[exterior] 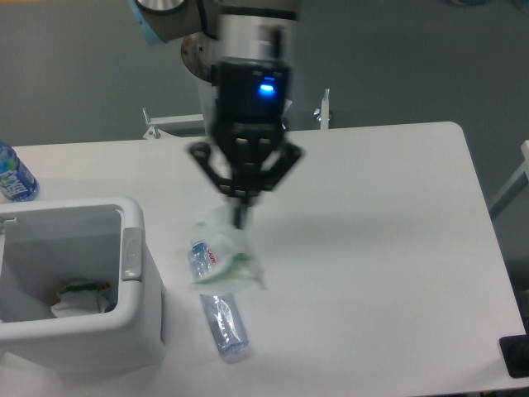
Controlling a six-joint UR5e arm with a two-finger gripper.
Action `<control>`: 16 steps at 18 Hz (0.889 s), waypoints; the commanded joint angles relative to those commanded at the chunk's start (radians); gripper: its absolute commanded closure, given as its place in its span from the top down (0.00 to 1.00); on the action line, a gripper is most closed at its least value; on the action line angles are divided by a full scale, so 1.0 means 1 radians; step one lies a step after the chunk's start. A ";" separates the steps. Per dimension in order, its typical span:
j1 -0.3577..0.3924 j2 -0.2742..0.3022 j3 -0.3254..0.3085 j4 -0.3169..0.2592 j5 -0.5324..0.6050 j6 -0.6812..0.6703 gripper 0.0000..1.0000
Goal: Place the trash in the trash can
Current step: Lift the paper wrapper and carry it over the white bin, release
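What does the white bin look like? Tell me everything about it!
The trash can is a big, boxy white plastic bin with rounded corners and a thick rim. A grey oblong tab sits on its right side. It stands upright at the table's front left, open on top. Inside lies some crumpled white trash. Nothing else touches it.

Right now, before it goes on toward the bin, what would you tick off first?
1. Gripper has the trash: ok. The crumpled clear wrapper hangs from its closed tips, off the table.
2. Grip secure: cannot tell. The picture is motion-blurred, and only the wrapper's top seems pinched.
3. Trash can open: ok. There is no lid, and one crumpled piece already lies inside.
4. Wrapper over the can: not ok. It hangs to the can's right, above the plastic bottle.
5. Bottle binned: not ok. It lies on the table.
6. Blue-labelled bottle out of the way: ok, at the far left edge.
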 joint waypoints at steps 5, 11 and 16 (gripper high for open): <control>-0.108 -0.002 -0.011 0.000 0.000 -0.031 0.04; -0.117 -0.006 -0.026 0.021 -0.003 0.009 1.00; -0.091 -0.011 -0.026 0.023 0.002 0.003 1.00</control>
